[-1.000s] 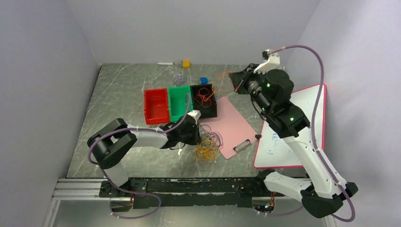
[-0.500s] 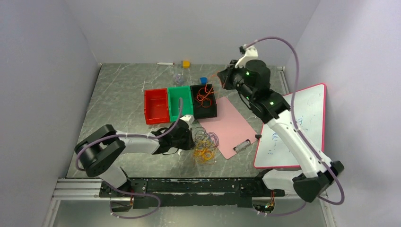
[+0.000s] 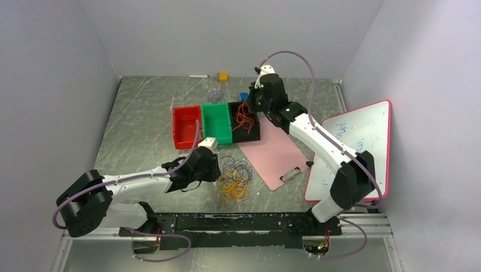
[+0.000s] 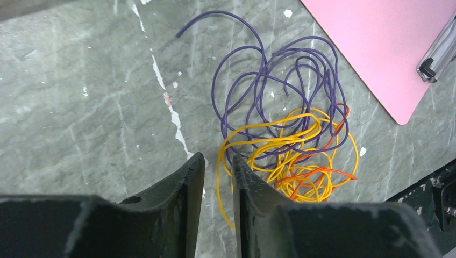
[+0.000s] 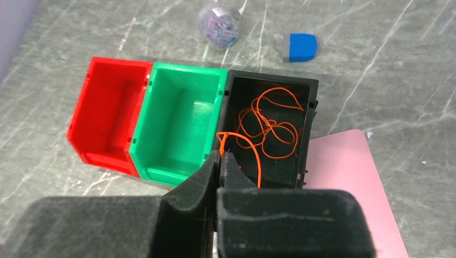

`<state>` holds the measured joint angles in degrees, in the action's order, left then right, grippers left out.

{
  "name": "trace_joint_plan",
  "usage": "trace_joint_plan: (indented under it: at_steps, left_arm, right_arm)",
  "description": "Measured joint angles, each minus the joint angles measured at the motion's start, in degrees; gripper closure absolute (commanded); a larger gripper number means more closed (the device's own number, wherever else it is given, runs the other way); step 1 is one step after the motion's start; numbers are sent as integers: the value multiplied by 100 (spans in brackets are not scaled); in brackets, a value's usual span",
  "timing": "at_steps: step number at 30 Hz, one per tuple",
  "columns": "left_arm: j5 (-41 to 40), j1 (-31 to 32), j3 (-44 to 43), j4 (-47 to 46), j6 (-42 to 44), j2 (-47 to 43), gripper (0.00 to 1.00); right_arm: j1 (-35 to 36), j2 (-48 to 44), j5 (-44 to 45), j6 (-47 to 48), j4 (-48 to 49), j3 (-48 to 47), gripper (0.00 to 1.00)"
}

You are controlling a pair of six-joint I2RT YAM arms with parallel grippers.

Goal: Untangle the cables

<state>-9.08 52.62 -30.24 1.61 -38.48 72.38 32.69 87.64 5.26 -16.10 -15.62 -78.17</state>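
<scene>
The cables' tangle [image 3: 233,178] of purple, yellow and orange loops lies on the table near the front; in the left wrist view purple loops [image 4: 269,80] lie over yellow ones [image 4: 290,141] and an orange one [image 4: 314,173]. My left gripper [image 3: 215,170] [image 4: 218,158] sits low at the tangle's left edge, its jaws a narrow gap apart with one yellow loop running loosely between them. My right gripper [image 3: 251,105] [image 5: 221,154] is shut on an orange cable [image 5: 243,141] that hangs over the black bin [image 5: 271,81] [image 3: 252,136], where more orange cable [image 5: 274,129] lies.
A green bin [image 3: 216,123] [image 5: 185,68] and a red bin [image 3: 187,126] [image 5: 110,62] stand left of the black one. A pink clipboard [image 3: 275,153] [image 4: 387,43] and a whiteboard [image 3: 354,147] lie to the right. A blue eraser [image 5: 299,46], a clear jar [image 5: 218,25] and a yellow cube [image 3: 223,76] sit behind.
My right arm swung left from the back right to over the black bin, carrying the orange cable. My left arm drew back toward the near left, and the tangle shifted slightly left.
</scene>
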Motion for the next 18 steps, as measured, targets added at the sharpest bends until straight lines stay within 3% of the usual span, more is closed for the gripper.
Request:
trace_joint_plan:
  at_steps: [7, 18]
  left_arm:
    - [-293, 0, -210, 448, 142, -216, 56]
    - [-496, 0, -308, 745, 212, -400, 56]
  right_arm:
    - [0, 754, 208, 31, 125, -107, 100]
    - [-2, 1169, 1049, 33, 210, -168, 100]
